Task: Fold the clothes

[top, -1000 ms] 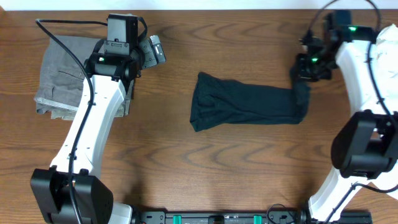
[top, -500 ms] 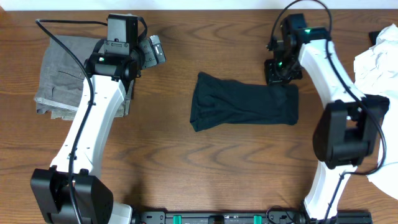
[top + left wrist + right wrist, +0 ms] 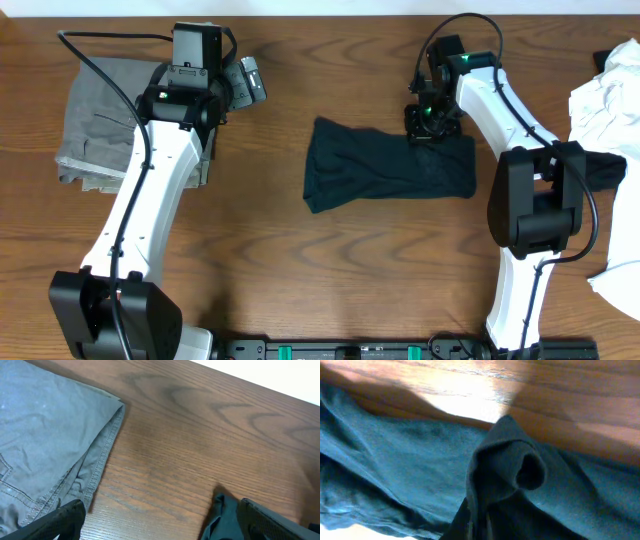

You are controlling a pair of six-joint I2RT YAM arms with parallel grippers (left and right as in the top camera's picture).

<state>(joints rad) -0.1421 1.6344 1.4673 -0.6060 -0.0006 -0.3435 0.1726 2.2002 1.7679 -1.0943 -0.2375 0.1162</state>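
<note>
On the far left I see the grey trousers (image 3: 88,125) folded in a stack on the wooden table (image 3: 300,270), partly under the left arm (image 3: 150,190). The left gripper (image 3: 247,80) hangs just beside their right edge, fingers (image 3: 60,520) spread wide and holding nothing. Its wrist camera shows the trouser hem and bare wood between them. In the middle lies the black T-shirt (image 3: 390,168), folded into 1 long strip running left to right. The right gripper (image 3: 428,122) sits on the strip's top edge near its right end. Its wrist view shows a hump of dark fabric bunched close to the lens, but the fingers are hidden, so I can't tell whether they pinch it. At the right edge lies a crumpled white garment (image 3: 605,95).
</note>
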